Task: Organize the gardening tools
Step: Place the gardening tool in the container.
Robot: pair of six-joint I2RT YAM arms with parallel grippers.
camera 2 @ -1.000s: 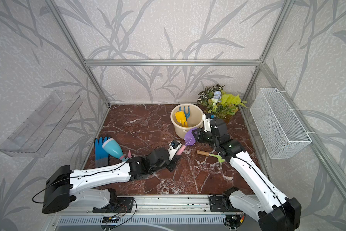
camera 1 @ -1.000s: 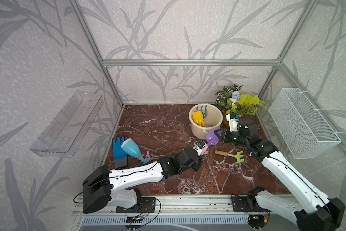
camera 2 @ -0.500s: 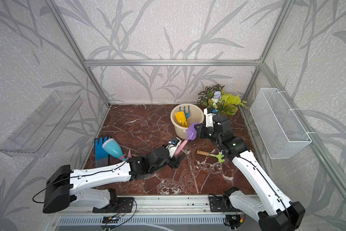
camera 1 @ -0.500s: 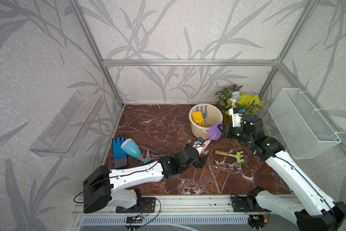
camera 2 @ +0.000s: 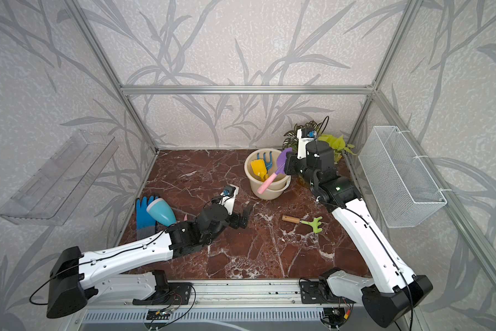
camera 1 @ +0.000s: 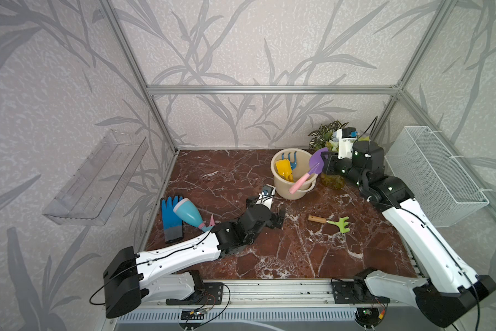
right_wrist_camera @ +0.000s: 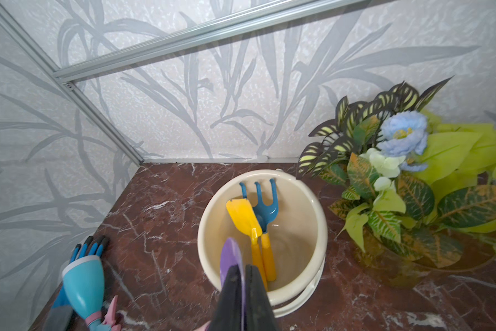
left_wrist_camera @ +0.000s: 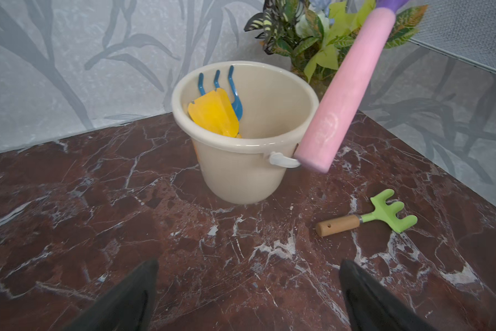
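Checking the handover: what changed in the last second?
The left gripper opened its jaws, let go of the purple trowel with pink handle and drew back. The right gripper, shut on the blade, lifted it toward the cream plastic bucket. The green wooden-handled rake, light-blue spray bottle and blue glove stayed put.

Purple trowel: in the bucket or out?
Out. Right pincer holds the purple trowel by its blade above the bucket; the pink handle's end hangs outside the rim.
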